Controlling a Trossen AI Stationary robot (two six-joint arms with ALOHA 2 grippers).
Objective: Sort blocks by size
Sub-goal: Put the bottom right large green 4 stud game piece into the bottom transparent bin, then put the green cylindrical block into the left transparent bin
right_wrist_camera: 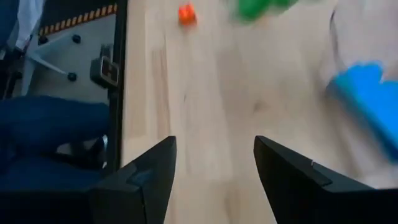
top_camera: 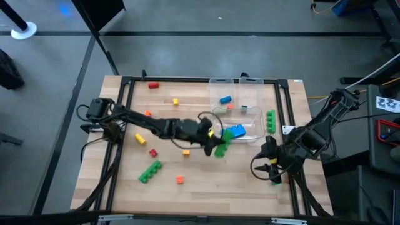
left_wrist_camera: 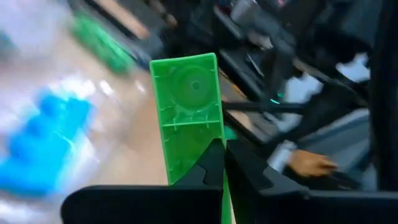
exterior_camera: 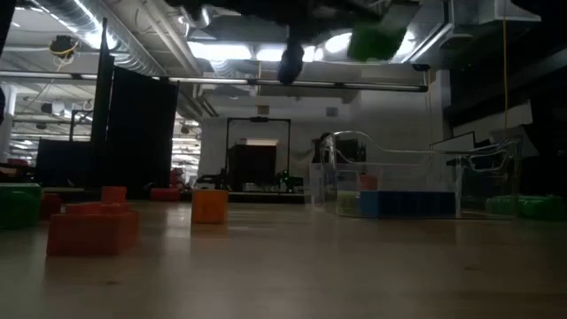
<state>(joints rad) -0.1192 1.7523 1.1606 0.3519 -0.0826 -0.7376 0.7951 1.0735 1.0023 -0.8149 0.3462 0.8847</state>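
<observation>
My left gripper (top_camera: 215,144) reaches from the left to the table's middle, shut on a green block (top_camera: 220,149), which also shows in the middle of the left wrist view (left_wrist_camera: 185,106). It hangs just in front of the clear tray (top_camera: 249,111), which holds a blue block (top_camera: 235,132). In the low view the green block (exterior_camera: 376,42) shows blurred, high above the table. My right gripper (top_camera: 270,165) is near the table's right edge, open, with only bare wood between its fingers (right_wrist_camera: 155,180). Other blocks lie loose on the table: green (top_camera: 150,170), red (top_camera: 153,85), orange (top_camera: 180,179). My left gripper pinches the green block between its two fingers at one end (left_wrist_camera: 208,152), close to a corner. The rest of the block sticks out beyond the fingertips (left_wrist_camera: 239,171), its hollow underside toward the wrist camera. The block is lifted clear of the table.
A green bar (top_camera: 270,120) lies beside the tray's right wall, and another blue block (top_camera: 225,99) lies by the tray's far side. Small yellow (top_camera: 140,138), red (top_camera: 152,152) and orange (top_camera: 185,152) blocks lie on the left half. A black frame (top_camera: 125,94) borders the table.
</observation>
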